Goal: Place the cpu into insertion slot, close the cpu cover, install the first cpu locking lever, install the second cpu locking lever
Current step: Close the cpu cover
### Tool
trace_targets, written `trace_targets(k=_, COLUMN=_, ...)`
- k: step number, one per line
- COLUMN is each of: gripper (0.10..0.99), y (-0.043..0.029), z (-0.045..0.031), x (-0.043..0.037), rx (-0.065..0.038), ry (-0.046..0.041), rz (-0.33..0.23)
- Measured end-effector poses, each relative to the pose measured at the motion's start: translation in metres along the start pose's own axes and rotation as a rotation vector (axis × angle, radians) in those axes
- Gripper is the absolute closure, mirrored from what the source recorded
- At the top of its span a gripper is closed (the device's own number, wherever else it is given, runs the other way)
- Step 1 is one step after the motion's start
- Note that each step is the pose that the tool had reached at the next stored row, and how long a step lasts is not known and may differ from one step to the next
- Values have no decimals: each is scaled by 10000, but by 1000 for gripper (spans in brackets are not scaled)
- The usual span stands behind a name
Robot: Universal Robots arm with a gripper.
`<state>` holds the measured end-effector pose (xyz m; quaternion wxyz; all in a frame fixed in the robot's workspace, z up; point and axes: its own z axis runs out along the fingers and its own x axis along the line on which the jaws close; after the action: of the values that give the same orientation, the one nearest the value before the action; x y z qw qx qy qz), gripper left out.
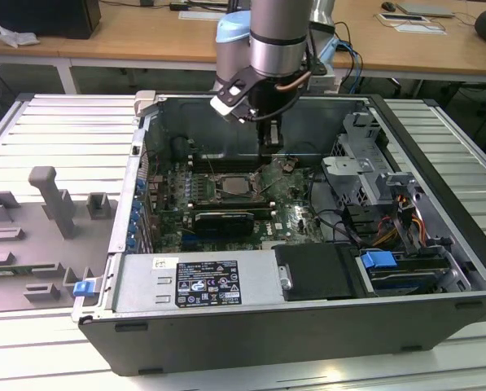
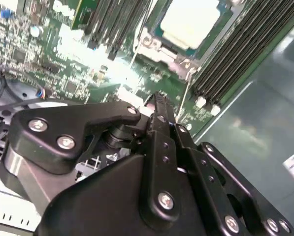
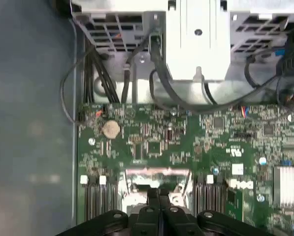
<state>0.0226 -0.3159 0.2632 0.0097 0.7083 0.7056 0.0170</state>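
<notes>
cpu (image 1: 237,185) sits in insertion slot (image 1: 216,186), gripper (image 1: 273,148) pinched together nearby.

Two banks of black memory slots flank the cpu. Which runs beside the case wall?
The memory bank bordering the case wall; the other bank sits beyond the cpu.

In the exterior view, stood off the arm (image 1: 279,37), high up, and looked down at a slant into the open case (image 1: 226,326), far enough back to take in the whole case and the ribbed table (image 1: 55,122) on either side. In the second wrist view, rode close behind the gripper (image 2: 159,98) and looked along it onto the board (image 2: 63,64), with the cpu (image 2: 191,22) just past the tips. In the first wrist view, looked almost straight down on the board and out toward the drive cage (image 3: 196,39). Shared the board in all three; shared the cpu in the exterior and second wrist views
</notes>
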Motion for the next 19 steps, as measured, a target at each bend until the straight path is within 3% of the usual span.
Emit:
trace_targets(k=1, gripper=980, y=198, z=7, x=2, rx=21, ry=-2, rz=-1)
trace_targets(k=2, gripper=980, y=339, z=16, x=3, rx=36, ry=0, rz=-2)
trace_targets(k=4, gripper=980, y=386, z=57, x=3, rx=77, ry=-2, rz=-1)
trace_targets(k=9, gripper=980, y=389, z=149, x=2, rx=132, ry=3, rz=-1)
trace_targets(k=19, gripper=980, y=304, z=152, x=2, rx=148, ry=1, rz=-3)
